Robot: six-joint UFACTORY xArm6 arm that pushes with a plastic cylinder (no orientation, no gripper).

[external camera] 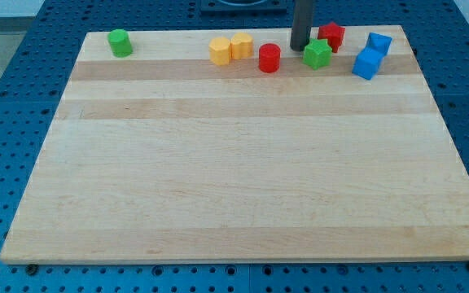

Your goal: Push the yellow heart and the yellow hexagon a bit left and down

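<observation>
Two yellow blocks sit touching near the view's top, left of centre: the yellow hexagon (pixel 220 50) on the left and the yellow heart (pixel 242 45) on the right. My tip (pixel 300 48) is the lower end of the dark rod at the view's top. It stands right of the yellow pair, between a red cylinder (pixel 269 59) and a green star-shaped block (pixel 317 54), close to the green one. It does not touch the yellow blocks.
A red block (pixel 330 36) sits just up and right of the green star. Two blue blocks (pixel 379 43) (pixel 367 63) lie at the top right. A green cylinder (pixel 120 42) sits at the top left. The wooden board (pixel 234 179) rests on a blue perforated table.
</observation>
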